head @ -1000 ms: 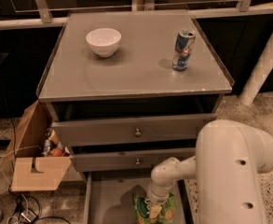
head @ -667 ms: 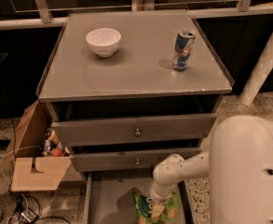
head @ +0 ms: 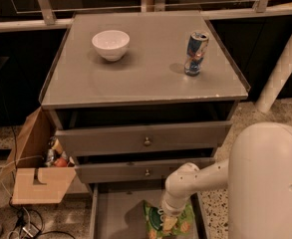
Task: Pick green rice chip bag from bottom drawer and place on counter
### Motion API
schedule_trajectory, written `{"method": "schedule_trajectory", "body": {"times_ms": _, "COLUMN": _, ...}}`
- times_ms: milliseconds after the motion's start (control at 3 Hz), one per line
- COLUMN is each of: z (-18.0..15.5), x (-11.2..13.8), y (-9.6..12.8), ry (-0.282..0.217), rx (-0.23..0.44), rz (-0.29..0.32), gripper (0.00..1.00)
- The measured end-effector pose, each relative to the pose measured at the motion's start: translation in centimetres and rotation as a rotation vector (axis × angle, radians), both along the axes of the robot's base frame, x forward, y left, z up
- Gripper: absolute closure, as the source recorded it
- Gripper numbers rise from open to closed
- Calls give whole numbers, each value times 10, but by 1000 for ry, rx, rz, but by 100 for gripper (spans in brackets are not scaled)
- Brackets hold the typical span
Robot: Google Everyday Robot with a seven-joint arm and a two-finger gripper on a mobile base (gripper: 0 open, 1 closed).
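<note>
The green rice chip bag lies in the open bottom drawer, at its right front, partly cut off by the picture's lower edge. My gripper is down in the drawer, right on top of the bag at the end of the white arm, and the wrist hides the bag's middle. The grey counter is the cabinet's top, above the two upper drawers.
A white bowl stands at the counter's back left and a blue-and-silver can at its back right. A cardboard box with clutter sits on the floor to the left of the cabinet. A white post stands at the right.
The arm's large white housing has shifted to the right. The wrist and gripper stay over the bag in the bottom drawer, and the bag has moved slightly up and to the right.
</note>
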State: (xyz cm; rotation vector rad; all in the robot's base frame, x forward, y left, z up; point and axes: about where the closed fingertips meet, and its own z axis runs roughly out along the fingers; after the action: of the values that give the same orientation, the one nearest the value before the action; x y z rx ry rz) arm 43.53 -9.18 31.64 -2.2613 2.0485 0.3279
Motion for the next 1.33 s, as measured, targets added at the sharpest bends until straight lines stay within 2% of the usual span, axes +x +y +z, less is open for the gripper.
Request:
{"method": "schedule_trajectory", "body": {"times_ms": 333, "z": 33, "x": -2, "y": -4, "ry": -45, "rx": 7, "rz": 9, "gripper": 100}}
{"method": "schedule_trajectory", "body": {"times_ms": 1000, "z": 117, "x": -23, "y": 5, "ry": -206, "rx": 86, "rz": 108, "gripper": 100}}
{"method": "schedule_trajectory", "body": {"times_ms": 1333, "z": 119, "x": -23, "y": 5, "ry": -211, "rx": 86, "rz": 119, "gripper": 100}}
